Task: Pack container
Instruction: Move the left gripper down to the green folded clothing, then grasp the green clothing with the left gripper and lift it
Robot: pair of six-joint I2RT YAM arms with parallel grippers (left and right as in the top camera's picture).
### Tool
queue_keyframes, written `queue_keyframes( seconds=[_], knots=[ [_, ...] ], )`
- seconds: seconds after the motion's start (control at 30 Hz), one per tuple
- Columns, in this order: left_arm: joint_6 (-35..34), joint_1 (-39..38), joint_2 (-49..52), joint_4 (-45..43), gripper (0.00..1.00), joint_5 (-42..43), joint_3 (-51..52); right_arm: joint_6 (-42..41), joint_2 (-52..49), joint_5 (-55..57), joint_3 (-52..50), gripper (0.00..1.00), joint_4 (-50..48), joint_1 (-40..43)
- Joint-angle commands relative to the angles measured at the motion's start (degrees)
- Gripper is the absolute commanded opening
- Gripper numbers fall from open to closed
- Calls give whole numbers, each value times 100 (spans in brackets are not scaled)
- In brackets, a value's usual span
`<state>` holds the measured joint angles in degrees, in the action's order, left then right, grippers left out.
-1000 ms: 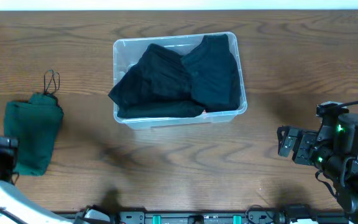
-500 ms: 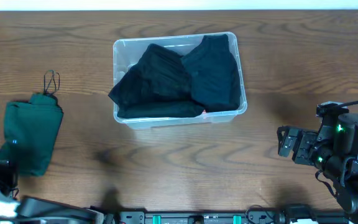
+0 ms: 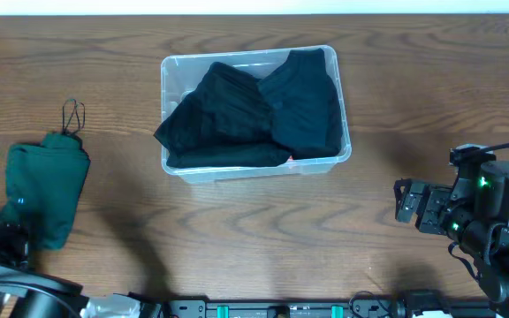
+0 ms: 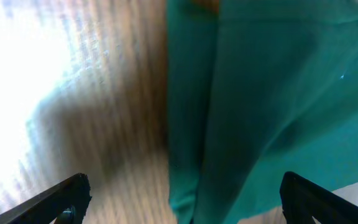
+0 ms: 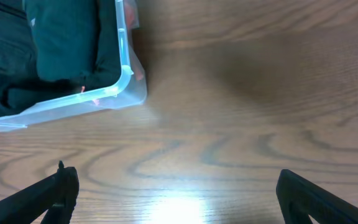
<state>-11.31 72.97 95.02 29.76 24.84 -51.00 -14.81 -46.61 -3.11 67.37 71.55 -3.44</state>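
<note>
At the near edge of the table, the left gripper has shifted since one second ago. It stood then just left of the green folded garment. By half a second ago it had moved lower, toward the near edge, and it now overlaps that garment's near left corner. The right gripper has not moved, and it points left over bare wood at the near right, well apart from everything else. The green garment lies where it lay before, with a black cord loop at its far end. Farther back, at table centre, the container is unchanged. It holds two dark folded garments, the left one draping over the container's left rim and the right one reaching the far right corner. The overhead view shows the whole layout but does not resolve the left jaws. The left wrist view does: both fingertips stand wide apart at the lower corners, with green fabric filling the centre and right and blurred wood on the left. The right wrist view likewise shows jaws fully apart with nothing between them. It adds a close look at the container's near right corner, its translucent rim and dark cloth behind the wall. Neither wrist view shows the other arm.
</note>
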Motion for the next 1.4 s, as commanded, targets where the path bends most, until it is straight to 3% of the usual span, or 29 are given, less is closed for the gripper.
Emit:
queue_keyframes(
  seconds=[0.0, 0.43, 0.77, 0.9, 1.23, 1.37],
  knots=[
    [186, 24, 160, -122, 98, 315, 22, 74, 11, 31, -26, 99, 9, 42],
    [188, 17, 785, -660, 98, 1097, 22, 74, 11, 31, -26, 99, 9, 42],
    [186, -297, 1250, -787, 100, 1121, 22, 74, 11, 31, -26, 99, 9, 42],
    [164, -487, 1464, -935, 85, 1119, 22, 74, 13, 33, -26, 99, 7, 42],
    [118, -621, 1818, -1244, 9, 1121, 4, 74, 13, 31, -26, 99, 7, 42],
    [118, -621, 1816, -1241, 6, 1322, -151, 74, 11, 31, -26, 99, 9, 42]
  ],
)
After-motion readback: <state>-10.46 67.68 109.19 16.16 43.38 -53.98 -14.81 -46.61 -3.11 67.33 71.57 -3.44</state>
